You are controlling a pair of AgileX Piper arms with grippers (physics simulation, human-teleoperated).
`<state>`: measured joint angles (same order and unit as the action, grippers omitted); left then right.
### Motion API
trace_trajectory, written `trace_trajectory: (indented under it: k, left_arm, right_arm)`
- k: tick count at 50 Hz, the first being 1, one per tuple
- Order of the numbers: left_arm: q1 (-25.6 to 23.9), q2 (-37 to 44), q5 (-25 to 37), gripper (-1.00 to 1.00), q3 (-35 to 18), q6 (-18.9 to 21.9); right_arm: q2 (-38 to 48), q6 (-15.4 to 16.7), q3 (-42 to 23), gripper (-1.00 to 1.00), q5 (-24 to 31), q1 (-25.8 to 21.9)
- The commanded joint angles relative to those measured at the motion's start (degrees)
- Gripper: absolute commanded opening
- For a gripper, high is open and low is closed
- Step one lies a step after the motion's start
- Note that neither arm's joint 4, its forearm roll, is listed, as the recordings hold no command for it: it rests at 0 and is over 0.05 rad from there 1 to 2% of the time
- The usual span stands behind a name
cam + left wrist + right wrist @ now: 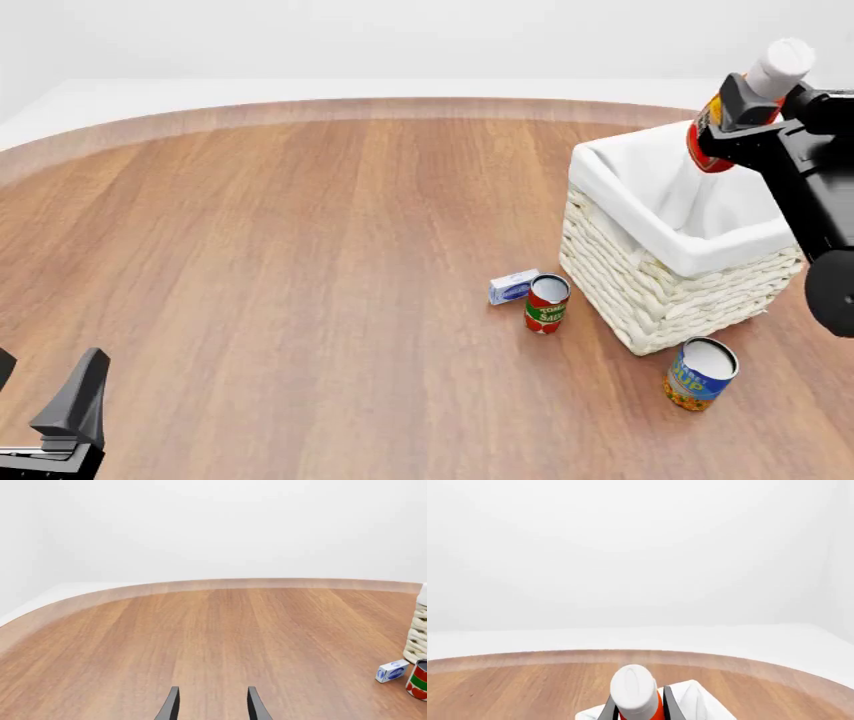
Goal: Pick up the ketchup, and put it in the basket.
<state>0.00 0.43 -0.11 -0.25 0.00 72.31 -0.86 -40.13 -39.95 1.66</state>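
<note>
Red-and-green can (546, 304), label unreadable.

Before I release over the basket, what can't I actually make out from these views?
- Ketchup body, front view: partly covered by the right gripper.
- Ketchup label, right wrist view: the cap hides it.
- Basket floor: hidden by its walls and lining.
- Small blue-white box: lettering too small.
- Left gripper: cut off by the frame edge.

right gripper (742, 125) clamps ketchup (747, 102), tilted | above basket (667, 295) | left jaws apart
</note>
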Motion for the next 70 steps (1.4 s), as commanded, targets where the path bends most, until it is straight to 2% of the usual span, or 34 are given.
trace_trajectory:
  k: [1,70]
  left_arm:
    - [0.0,0.0,0.0,1.0,0.0,0.0]
    - [0.0,0.0,0.0,1.0,0.0,0.0]
  right_arm:
    - [1.19,0.09,-0.9,-1.0,0.84,-0.66]
    - [9.43,3.01,-2.43,-1.0,3.87,0.08]
